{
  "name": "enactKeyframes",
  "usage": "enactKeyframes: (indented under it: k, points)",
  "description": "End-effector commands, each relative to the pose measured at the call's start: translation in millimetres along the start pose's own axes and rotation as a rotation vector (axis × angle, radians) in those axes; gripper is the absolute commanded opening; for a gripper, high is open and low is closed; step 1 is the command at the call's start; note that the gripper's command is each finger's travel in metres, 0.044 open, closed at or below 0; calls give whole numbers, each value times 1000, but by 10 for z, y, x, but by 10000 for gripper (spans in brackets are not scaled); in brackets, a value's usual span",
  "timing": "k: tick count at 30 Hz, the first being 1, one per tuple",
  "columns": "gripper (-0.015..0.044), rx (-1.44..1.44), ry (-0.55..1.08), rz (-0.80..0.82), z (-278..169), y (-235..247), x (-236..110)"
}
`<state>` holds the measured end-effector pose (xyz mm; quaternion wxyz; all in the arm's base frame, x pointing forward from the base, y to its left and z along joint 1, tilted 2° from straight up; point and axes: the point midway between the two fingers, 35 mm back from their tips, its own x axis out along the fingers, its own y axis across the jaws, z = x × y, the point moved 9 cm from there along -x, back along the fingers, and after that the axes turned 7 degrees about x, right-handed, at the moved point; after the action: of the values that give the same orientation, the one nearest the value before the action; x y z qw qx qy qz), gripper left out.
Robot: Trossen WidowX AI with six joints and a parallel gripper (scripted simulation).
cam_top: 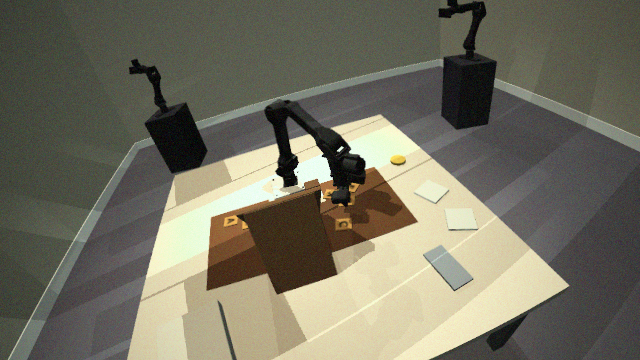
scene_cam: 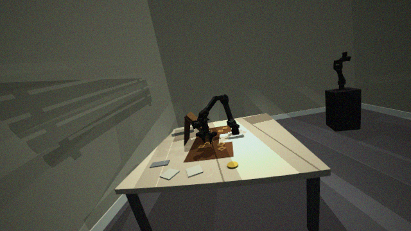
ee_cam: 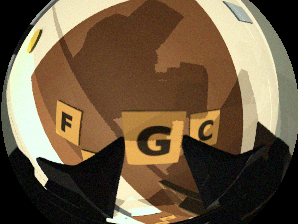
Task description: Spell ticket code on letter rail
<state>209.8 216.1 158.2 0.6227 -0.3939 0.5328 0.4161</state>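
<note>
gripper (ee_cam: 154,163) is pinching the g tile (ee_cam: 154,140) between its fingers, held over the brown mat (ee_cam: 120,56). f tile (ee_cam: 65,123) and c tile (ee_cam: 205,129) lie on the mat either side. tilted brown board (cam_top: 292,240) stands beside the arm; yellow disc (cam_top: 398,159) lies well apart.

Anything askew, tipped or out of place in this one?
Nothing stands out. The pincer is shut on the G tile; the F tile and C tile lie flat on the brown mat.
</note>
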Motion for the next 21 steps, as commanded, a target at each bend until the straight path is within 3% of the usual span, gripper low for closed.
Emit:
enactKeyframes:
  k: [1, 21]
  points:
    - [0, 3, -105, -14, 40, -80, -189]
    - [0, -7, -528, -125, 29, -413, -1040]
